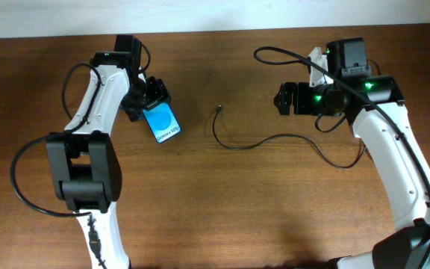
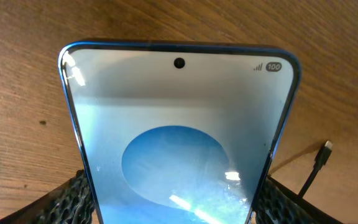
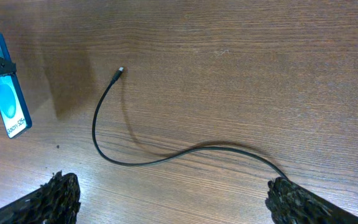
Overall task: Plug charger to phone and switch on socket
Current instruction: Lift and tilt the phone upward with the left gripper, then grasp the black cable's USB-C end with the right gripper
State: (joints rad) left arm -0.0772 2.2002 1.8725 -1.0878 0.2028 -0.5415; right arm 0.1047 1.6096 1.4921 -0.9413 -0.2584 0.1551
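Observation:
My left gripper [image 1: 154,101] is shut on the phone [image 1: 163,124], gripping its side edges and holding it tilted above the table. The blue screen fills the left wrist view [image 2: 179,124], between the fingers [image 2: 174,208]. The charger [image 1: 234,146], a thin black cable, lies curving on the wood, with its plug tip [image 1: 219,110] to the right of the phone and apart from it. The tip also shows in the left wrist view [image 2: 326,148]. My right gripper [image 1: 284,99] is open and empty above the cable [image 3: 135,163], fingers wide apart [image 3: 176,202]. The socket is out of view.
The wooden table [image 1: 222,217] runs across the whole view, with a pale wall edge along the back [image 1: 215,15]. The robots' thicker black cables loop beside both arms [image 1: 28,187]. The phone and its shadow show at the left of the right wrist view [image 3: 8,102].

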